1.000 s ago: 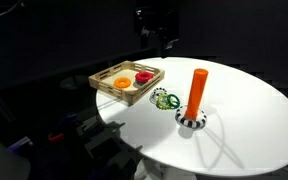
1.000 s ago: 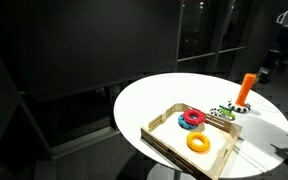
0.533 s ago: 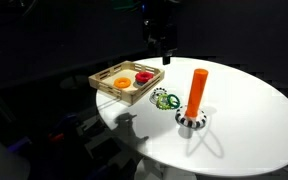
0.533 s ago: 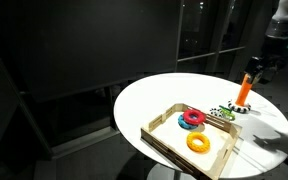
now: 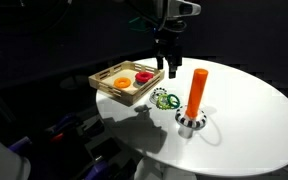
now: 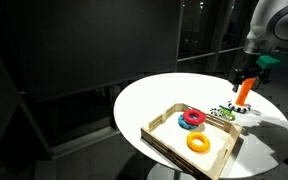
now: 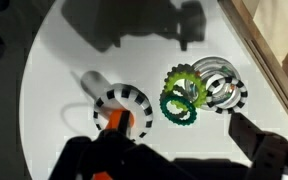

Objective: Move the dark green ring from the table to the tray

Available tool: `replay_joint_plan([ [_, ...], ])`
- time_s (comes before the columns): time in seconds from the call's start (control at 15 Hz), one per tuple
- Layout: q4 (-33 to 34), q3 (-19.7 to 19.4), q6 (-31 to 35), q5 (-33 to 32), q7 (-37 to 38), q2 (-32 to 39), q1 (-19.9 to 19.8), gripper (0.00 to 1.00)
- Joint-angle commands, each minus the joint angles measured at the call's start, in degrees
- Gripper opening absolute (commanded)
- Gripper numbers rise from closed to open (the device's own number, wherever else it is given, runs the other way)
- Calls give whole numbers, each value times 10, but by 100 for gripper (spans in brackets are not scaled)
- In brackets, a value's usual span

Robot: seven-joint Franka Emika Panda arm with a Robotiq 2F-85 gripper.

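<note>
Wrist view: the pincer comes in from the bottom edge, and its two dark fingers sit far apart, wide and holding nothing. Ahead of the gap between them, on the white round worktop, lies the dark green ring. It touches a lime-green ring, which lies just beyond it. A black-and-white striped ring lies beside the pair, toward the finger at the right of the picture. On the opposite side, close to the other finger, the orange peg stands on its striped base. The tray shows only as a tan strip well beyond the right-hand finger.

In an exterior view the pincer hangs above the worktop and touches nothing. The tray lies to one side of it and holds a yellow ring and a red ring. The peg stands upright on the other side. The green rings form a small cluster on the worktop just below the pincer, outside the tray, and at this size they cannot be told apart.

In an exterior view the pincer overlaps the top of the peg in the picture. The tray lies nearer the camera, well apart from it.
</note>
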Motion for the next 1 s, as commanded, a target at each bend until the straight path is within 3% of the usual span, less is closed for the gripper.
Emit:
replay_joint_plan([
  [0.0,54,-26,0,-19,32,68,16,100],
  [0.93,166,-98,5,-36,166,232,118,100],
])
